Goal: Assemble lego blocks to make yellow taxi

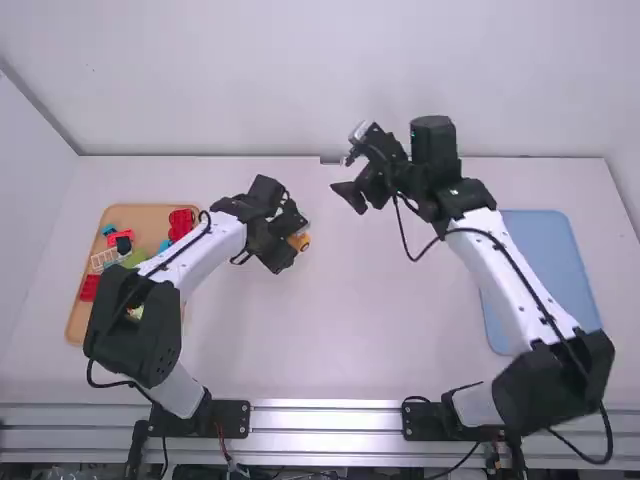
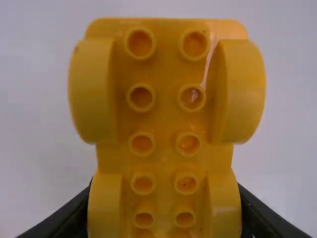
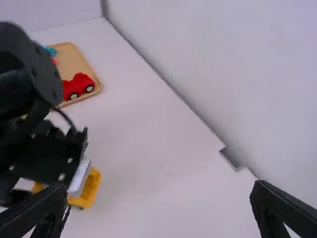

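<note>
Yellow chassis (image 2: 166,119) held in left tool (image 1: 290,245), toward far edge of counter (image 1: 350,330); right tool (image 3: 159,191) wide. Likely mid-assembly; next move sets the chassis down on the counter.

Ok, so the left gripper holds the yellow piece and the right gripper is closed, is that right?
No, the right gripper is wide open, as the right wrist view shows; the left gripper does hold the yellow piece.

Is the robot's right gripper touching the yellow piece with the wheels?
Apart. The high view shows a gap: white table can be seen between the right gripper and the yellow piece.
</note>
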Robot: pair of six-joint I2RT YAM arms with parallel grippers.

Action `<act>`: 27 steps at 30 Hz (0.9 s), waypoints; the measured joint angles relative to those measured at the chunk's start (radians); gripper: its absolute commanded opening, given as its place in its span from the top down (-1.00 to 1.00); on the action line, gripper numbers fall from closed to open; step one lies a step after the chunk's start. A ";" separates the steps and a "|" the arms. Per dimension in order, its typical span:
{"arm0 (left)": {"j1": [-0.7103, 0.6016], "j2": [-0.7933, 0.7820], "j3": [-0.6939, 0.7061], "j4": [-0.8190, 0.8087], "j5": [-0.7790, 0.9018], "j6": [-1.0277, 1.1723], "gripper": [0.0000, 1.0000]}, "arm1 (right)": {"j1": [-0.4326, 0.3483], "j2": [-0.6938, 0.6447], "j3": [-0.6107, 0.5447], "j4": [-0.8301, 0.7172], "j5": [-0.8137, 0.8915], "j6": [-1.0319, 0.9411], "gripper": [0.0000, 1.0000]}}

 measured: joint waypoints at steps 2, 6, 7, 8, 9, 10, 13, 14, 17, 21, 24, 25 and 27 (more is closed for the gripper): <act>-0.035 0.008 -0.001 0.003 0.012 0.071 -0.19 | -0.033 -0.071 -0.081 0.051 0.001 0.024 -0.97; -0.108 0.043 -0.001 0.029 0.032 0.195 0.12 | -0.071 -0.187 -0.237 0.130 0.008 0.069 -0.97; -0.127 0.060 -0.001 0.040 0.035 0.224 0.12 | -0.071 -0.207 -0.270 0.147 0.007 0.078 -0.97; -0.127 0.060 -0.001 0.040 0.035 0.224 0.10 | -0.071 -0.210 -0.274 0.148 0.008 0.078 -0.97; -0.153 0.085 -0.001 0.040 0.037 0.266 0.03 | -0.071 -0.233 -0.315 0.164 0.007 0.087 -0.97; -0.167 0.103 -0.001 0.040 0.038 0.291 0.01 | -0.071 -0.245 -0.338 0.171 0.007 0.090 -0.97; -0.200 0.158 -0.001 0.064 0.037 0.355 0.05 | -0.070 -0.272 -0.395 0.198 0.008 0.101 -0.97; -0.212 0.188 -0.001 0.076 0.033 0.380 0.04 | -0.070 -0.280 -0.414 0.207 0.007 0.104 -0.97; -0.223 0.236 -0.001 0.090 0.019 0.411 0.05 | -0.070 -0.286 -0.430 0.212 0.007 0.105 -0.97; -0.218 0.272 -0.001 0.085 0.004 0.459 -0.14 | -0.066 -0.287 -0.430 0.216 0.008 0.109 -0.97; -0.216 0.280 -0.001 0.092 -0.020 0.477 -0.65 | -0.059 -0.287 -0.430 0.220 0.007 0.108 -0.97; -0.216 0.280 -0.001 0.102 -0.029 0.485 -0.77 | -0.051 -0.287 -0.430 0.223 0.007 0.106 -0.97; -0.216 0.280 -0.001 0.119 -0.039 0.485 -0.82 | -0.045 -0.287 -0.430 0.229 0.008 0.108 -0.98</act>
